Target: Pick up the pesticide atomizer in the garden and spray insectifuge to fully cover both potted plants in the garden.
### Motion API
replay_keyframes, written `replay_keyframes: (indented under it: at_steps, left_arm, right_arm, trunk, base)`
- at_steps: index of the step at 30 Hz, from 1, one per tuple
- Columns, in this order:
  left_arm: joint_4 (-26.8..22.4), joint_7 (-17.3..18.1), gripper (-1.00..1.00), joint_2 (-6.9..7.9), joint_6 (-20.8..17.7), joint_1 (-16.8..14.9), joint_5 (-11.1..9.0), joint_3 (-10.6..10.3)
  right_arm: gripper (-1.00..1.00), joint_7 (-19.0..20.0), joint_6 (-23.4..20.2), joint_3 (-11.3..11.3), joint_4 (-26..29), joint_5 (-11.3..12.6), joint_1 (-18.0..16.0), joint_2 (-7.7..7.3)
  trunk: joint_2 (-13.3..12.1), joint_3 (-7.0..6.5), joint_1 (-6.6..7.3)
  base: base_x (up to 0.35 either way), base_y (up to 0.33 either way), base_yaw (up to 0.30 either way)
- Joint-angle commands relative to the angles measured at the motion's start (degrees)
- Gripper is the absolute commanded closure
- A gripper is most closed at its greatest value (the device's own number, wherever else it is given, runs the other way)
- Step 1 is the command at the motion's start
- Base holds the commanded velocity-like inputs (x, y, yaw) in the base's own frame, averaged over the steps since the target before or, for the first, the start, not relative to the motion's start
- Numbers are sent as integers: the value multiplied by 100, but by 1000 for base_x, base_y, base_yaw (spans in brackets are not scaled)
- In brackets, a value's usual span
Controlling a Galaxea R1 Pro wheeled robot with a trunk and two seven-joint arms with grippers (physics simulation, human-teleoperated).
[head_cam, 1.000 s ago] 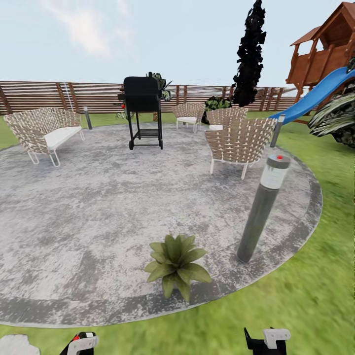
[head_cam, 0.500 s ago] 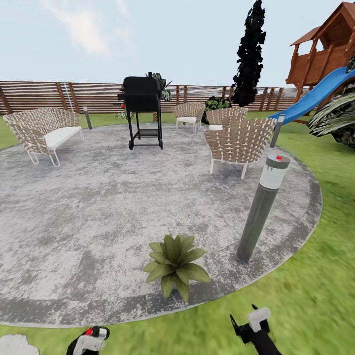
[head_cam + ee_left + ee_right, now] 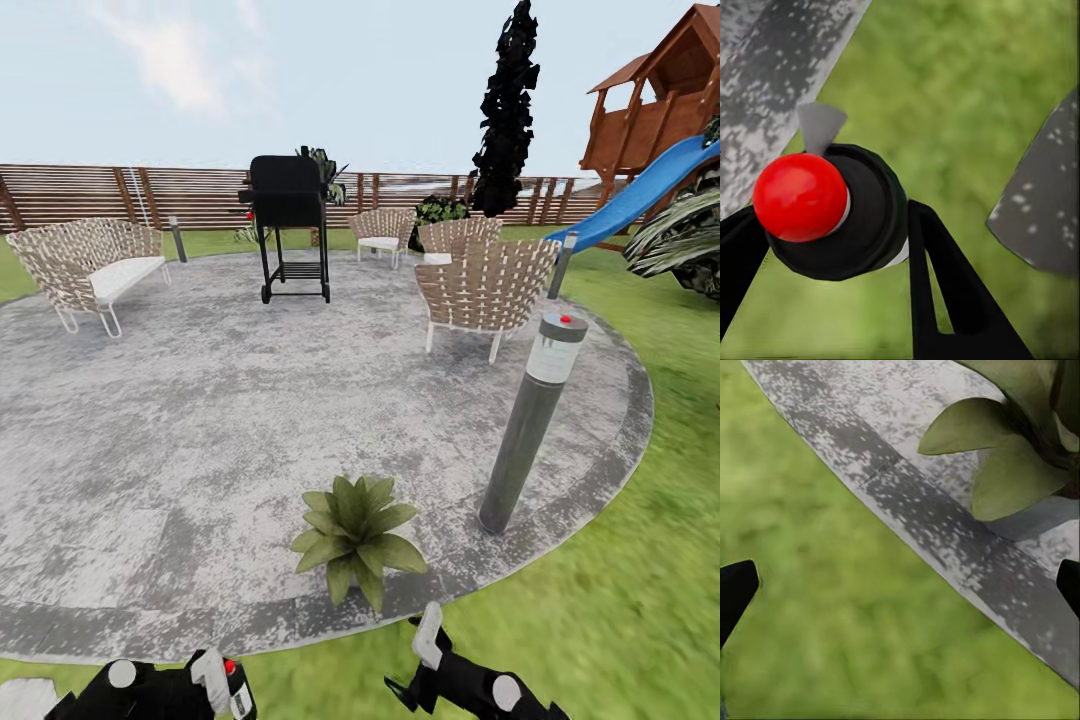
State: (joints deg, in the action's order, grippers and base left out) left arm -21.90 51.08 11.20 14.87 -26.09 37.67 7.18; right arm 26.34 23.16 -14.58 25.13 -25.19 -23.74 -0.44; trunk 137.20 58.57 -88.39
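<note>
My left gripper [image 3: 222, 682] is shut on the pesticide atomizer [image 3: 232, 676], at the bottom of the head view over the lawn. In the left wrist view the atomizer's black top [image 3: 874, 217] with a red knob sits between the black fingers [image 3: 945, 300]. One potted plant [image 3: 355, 535], a low rosette of pointed green leaves, stands on the paved round's near edge, just ahead of both grippers. My right gripper [image 3: 415, 662] is open, its fingertips wide apart in the right wrist view, and the plant's leaves [image 3: 1020, 450] lie close before it. The other potted plant is far back, behind the black grill.
A grey bollard light [image 3: 530, 425] stands right of the plant on the paved round [image 3: 200, 420]. Farther back are a black grill [image 3: 290, 235], woven chairs [image 3: 490, 290], a sofa [image 3: 90, 265], a blue slide [image 3: 640, 190] and the wooden fence [image 3: 100, 195]. Lawn surrounds the paving.
Both arms have risen into the head view and swung inward toward the plant. The left one carries the atomizer, and the right gripper has moved left and forward.
</note>
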Motion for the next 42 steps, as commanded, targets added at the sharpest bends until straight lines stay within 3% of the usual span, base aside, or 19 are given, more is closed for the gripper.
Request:
replay_keyframes:
  at_steps: [1, 5, 8, 12, 17, 18, 28, 31, 33, 36, 42]
  left_arm:
    - [-128, 209, 100, -6, -133, -72, 144, 47]
    - [-462, 717, 100, -18, -365, -211, 469, 47]
    - [-790, 1240, 100, -56, -455, -291, 928, 53]
    - [-931, 1419, 100, -97, -466, -306, 1071, 49]
    - [-963, 1462, 100, -111, -460, -309, 1097, 47]
    - [-963, 1465, 100, -112, -459, -309, 1097, 47]
    - [-983, 1633, 100, -162, -452, -309, 1093, 37]
    - [-1040, 1711, 100, -183, -451, -309, 1092, -109]
    - [-1059, 1732, 100, -191, -456, -309, 1086, -359]
    - [-1085, 1737, 100, -196, -456, -309, 1083, -481]
    - [-1096, 1739, 100, -238, -442, -309, 1076, -523]
  right_arm:
    - [-100, 174, -77, 0, 120, -72, -5, 2]
    - [-100, 531, -193, -1, 342, -205, -18, 58]
    - [-100, 828, -356, -1, 444, -480, -44, 138]
    - [-100, 888, -416, -1, 552, -559, -50, 207]
    - [-100, 959, -440, -6, 612, -574, -52, 321]
    - [100, 980, -441, -7, 613, -574, -52, 334]
    - [100, 1226, -451, -9, 716, -582, -52, 609]
    - [100, 1241, -452, -9, 723, -583, -52, 752]
    - [100, 1248, -454, -11, 728, -585, -52, 877]
    - [100, 1284, -454, -22, 736, -584, -52, 969]
    - [100, 1317, -461, -27, 829, -583, -58, 1044]
  trunk:
    - [2, 5, 1]
    - [2, 5, 1]
    - [2, 5, 1]
    - [2, 5, 1]
    - [2, 5, 1]
    - [2, 5, 1]
    - [2, 5, 1]
    - [2, 5, 1]
    - [2, 5, 1]
    - [2, 5, 1]
    - [2, 5, 1]
  base:
    - [0, 0, 0]
    - [0, 0, 0]
    - [0, 0, 0]
    - [0, 0, 0]
    - [0, 0, 0]
    - [0, 0, 0]
    - [0, 0, 0]
    - [0, 0, 0]
    - [0, 0, 0]
    - [0, 0, 0]
    - [0, 0, 0]
